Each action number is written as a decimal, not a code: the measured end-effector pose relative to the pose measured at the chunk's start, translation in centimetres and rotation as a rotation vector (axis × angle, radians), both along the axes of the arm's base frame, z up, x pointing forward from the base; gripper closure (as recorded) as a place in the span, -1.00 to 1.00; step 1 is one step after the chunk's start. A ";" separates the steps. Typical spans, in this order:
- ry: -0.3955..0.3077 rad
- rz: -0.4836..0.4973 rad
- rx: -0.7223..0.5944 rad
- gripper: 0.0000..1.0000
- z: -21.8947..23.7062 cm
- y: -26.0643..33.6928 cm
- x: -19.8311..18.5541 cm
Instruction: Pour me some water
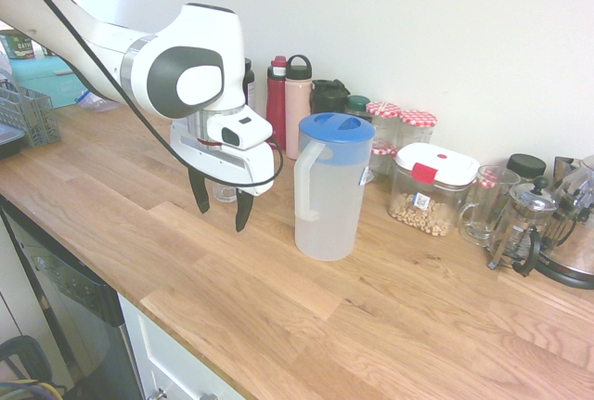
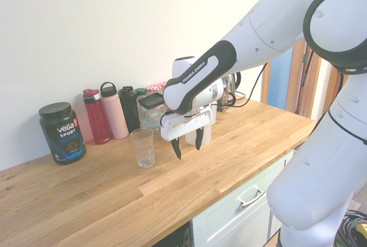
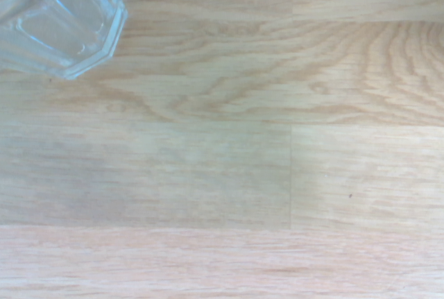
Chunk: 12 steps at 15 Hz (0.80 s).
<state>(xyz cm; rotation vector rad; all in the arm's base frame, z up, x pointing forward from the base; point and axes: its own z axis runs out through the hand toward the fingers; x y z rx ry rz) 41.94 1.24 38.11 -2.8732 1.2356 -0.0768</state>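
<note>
The tall frosted jug (image 1: 329, 187) with a blue lid and white handle stands upright on the wooden counter (image 1: 371, 326). The water (image 1: 325, 233) shows faintly in its lower part. My gripper (image 1: 221, 207) hangs open just above the counter to the left of the jug's handle, with nothing between its fingers. The small clear ribbed tumbler (image 2: 143, 148) stands empty beside the gripper (image 2: 187, 149), on the wall side and apart from it. The wrist view catches the tumbler (image 3: 59, 18) in a corner over bare wood. In the second exterior view the arm hides most of the jug.
Along the wall stand a red bottle (image 1: 277, 103), a pink bottle (image 1: 298, 108), jars with checked lids (image 1: 418, 131), a clear tub of cereal (image 1: 432, 191), a glass mug (image 1: 484, 203) and a French press (image 1: 524, 224). A black Vega tub (image 2: 62, 132) sits further along.
</note>
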 end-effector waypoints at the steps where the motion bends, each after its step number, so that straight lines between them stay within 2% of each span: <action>1: -0.002 0.000 0.000 -1.00 0.0 0.0 0.0; 5: -0.022 0.002 -0.001 -1.00 1.6 0.1 -0.1; 12: -0.071 0.098 -0.035 -1.00 15.7 -1.1 -0.4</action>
